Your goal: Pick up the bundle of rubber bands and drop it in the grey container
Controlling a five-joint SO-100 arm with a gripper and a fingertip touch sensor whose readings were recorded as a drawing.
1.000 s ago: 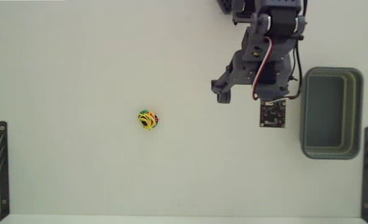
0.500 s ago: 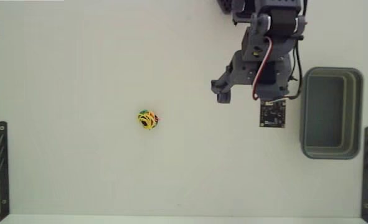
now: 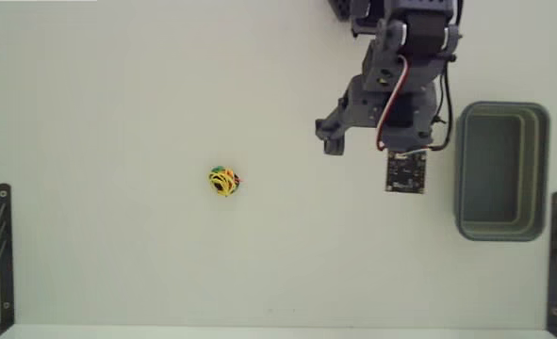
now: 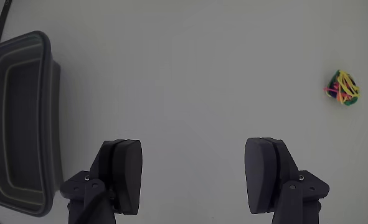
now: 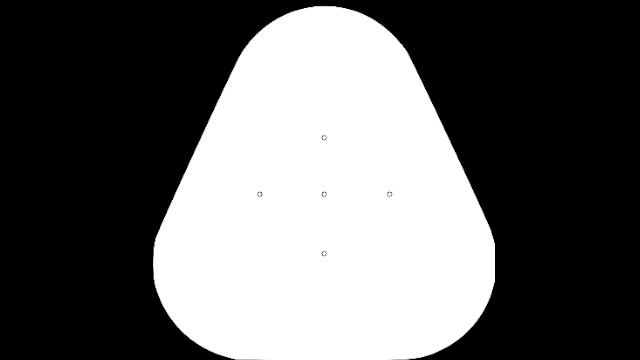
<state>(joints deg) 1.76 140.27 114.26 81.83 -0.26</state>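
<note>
Hanging above the white desk (image 3: 118,94) with its two dark fingers (image 4: 122,174) spread wide and nothing between them, the end effector (image 4: 196,177) has no contact with anything in the wrist view, only bare surface showing in the gap. In the fixed view the bundle of rubber bands (image 3: 223,181) lies alone on the desk, well apart from the arm (image 3: 401,85), off to the left and somewhat lower in the picture; in the wrist view the same small yellow, green and red ball (image 4: 343,88) sits far to the upper right, well outside the line between the fingers. That offset is what the coming reach seems to turn on: the end effector would have to swing across and extend toward the bundle before it could close, and since the bundle is a roundish ball with no clear long axis, the angle of approach probably matters little. The grey container (image 3: 500,169) stands just beside the arm on the right of the fixed view, empty as far as can be seen, and fills the left edge of the wrist view (image 4: 22,118). Compared with the fixed view a second ago, the arm's head and its small hanging circuit board (image 3: 405,172) have shifted slightly left and up, while bundle and container have not moved; the task looks barely begun
</note>
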